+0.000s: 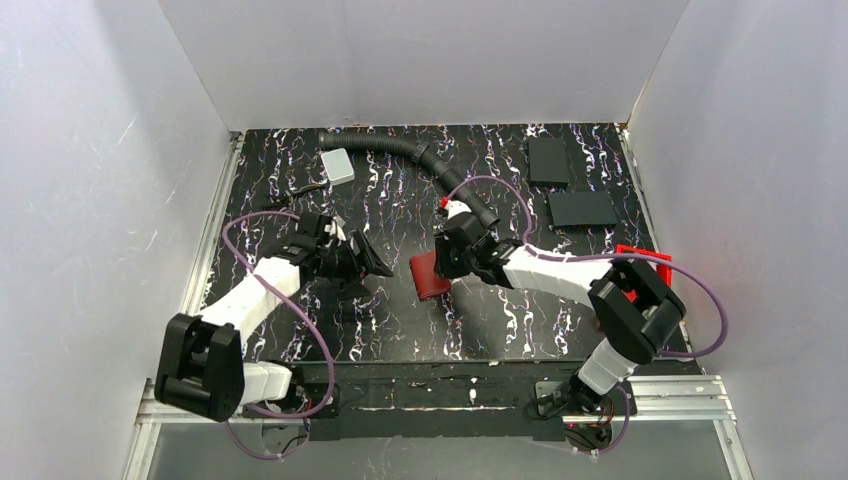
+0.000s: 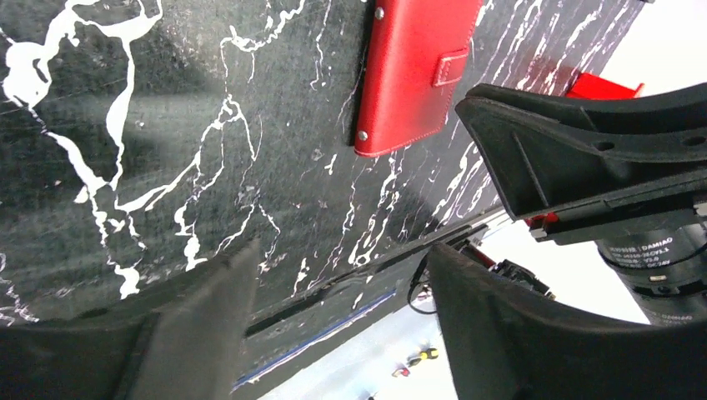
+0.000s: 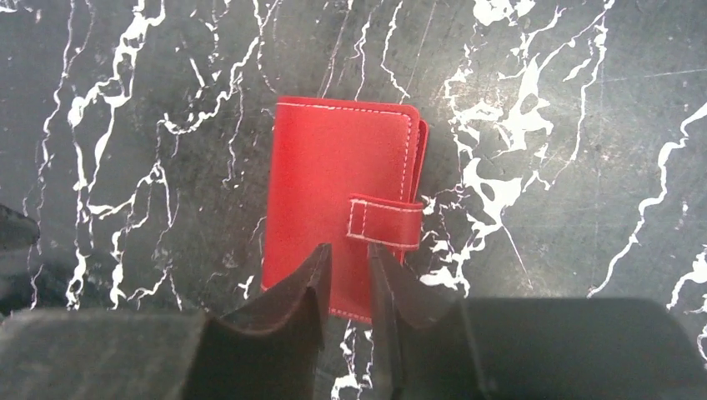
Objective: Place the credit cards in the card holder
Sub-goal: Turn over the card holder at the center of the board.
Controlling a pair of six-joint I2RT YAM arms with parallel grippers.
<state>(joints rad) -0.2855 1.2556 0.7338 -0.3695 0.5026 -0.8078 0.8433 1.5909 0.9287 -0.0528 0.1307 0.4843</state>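
Observation:
The card holder [image 1: 430,277], a shut red wallet with its clasp tab fastened, lies flat on the black marbled table [image 1: 400,330] at mid-centre. My right gripper [image 1: 447,262] stands over its right edge; in the right wrist view the right gripper [image 3: 349,254] has its jaws a narrow gap apart above the card holder [image 3: 338,171], with nothing between them. My left gripper [image 1: 372,262] is a little to the left, open and empty. The left wrist view has the left gripper [image 2: 343,250] with the card holder [image 2: 413,75] ahead of it. A pale grey-white box lies at back left.
A black corrugated hose [image 1: 400,148] curves across the back of the table. Two black flat slabs [image 1: 548,160] [image 1: 583,208] lie at back right. A red bin [image 1: 645,262] sits at the right edge behind the right arm. White walls enclose three sides.

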